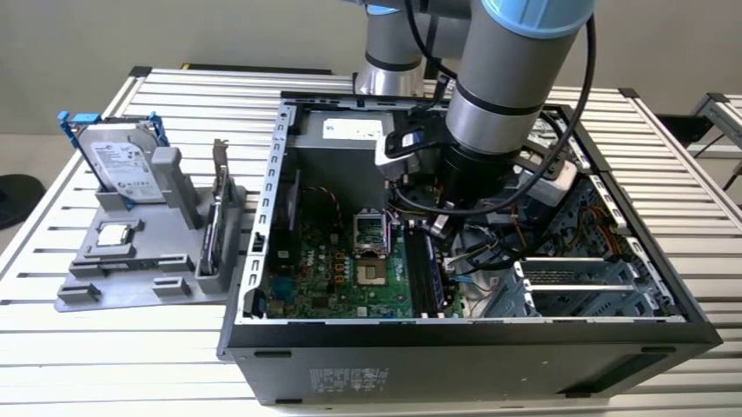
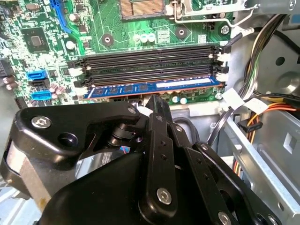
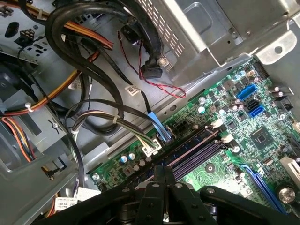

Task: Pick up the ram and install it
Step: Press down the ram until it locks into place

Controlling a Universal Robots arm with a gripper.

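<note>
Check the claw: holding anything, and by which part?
Cannot tell. The claw sits at the edge of the ram, which lies along a motherboard slot.

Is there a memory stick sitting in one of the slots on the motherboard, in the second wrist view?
Yes, the ram lies along the slot nearest the gripper, while the other slots stand empty.

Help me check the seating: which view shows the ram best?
The second wrist view: the ram lies lengthwise in the memory slot nearest the gripper, its blue face and pale label exposed. In the first wrist view the gripper covers most of that slot. In the exterior view it is visible but small.
</note>
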